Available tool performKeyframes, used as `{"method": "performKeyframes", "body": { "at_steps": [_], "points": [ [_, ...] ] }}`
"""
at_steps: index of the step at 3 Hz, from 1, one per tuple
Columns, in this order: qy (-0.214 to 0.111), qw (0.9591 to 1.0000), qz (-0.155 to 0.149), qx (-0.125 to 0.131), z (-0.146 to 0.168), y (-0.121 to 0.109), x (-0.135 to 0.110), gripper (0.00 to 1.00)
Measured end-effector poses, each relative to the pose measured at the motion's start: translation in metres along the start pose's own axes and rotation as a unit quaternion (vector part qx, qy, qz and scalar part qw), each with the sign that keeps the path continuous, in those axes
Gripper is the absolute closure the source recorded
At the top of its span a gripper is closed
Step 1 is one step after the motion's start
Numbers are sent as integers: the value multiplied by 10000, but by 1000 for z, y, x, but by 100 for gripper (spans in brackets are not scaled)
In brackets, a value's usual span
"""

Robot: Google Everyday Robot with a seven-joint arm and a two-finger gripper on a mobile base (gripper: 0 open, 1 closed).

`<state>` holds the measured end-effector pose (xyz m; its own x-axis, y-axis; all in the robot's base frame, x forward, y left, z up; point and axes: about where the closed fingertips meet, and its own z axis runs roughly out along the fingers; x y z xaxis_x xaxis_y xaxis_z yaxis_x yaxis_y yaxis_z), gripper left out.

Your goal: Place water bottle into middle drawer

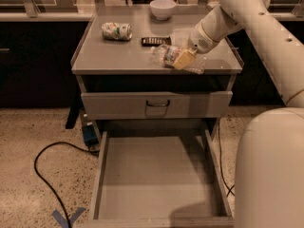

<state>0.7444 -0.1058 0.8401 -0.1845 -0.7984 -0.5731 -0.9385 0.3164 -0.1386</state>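
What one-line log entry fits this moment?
hand: on cabinet top, at water bottle | water bottle: lying on its side | middle drawer: pulled open, bottle not yet inside

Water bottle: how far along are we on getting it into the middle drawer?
Done: the middle drawer stands pulled open. In hand: the claw is at the water bottle, which lies on its side on the cabinet top. Left: lift it, carry it down and set it in the drawer.
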Motion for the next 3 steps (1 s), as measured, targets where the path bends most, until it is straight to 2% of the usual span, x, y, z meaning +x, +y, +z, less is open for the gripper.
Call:
{"method": "performKeyframes", "body": {
  "at_steps": [1, 2, 3],
  "points": [
    [-115, 9994, -179, -256, -5, 37, 5, 100],
    [-89, 9986, -280, -450, -12, 72, 19, 100],
    [-43, 9965, -294, -778, -8, 126, 41, 100]
  ]
}}
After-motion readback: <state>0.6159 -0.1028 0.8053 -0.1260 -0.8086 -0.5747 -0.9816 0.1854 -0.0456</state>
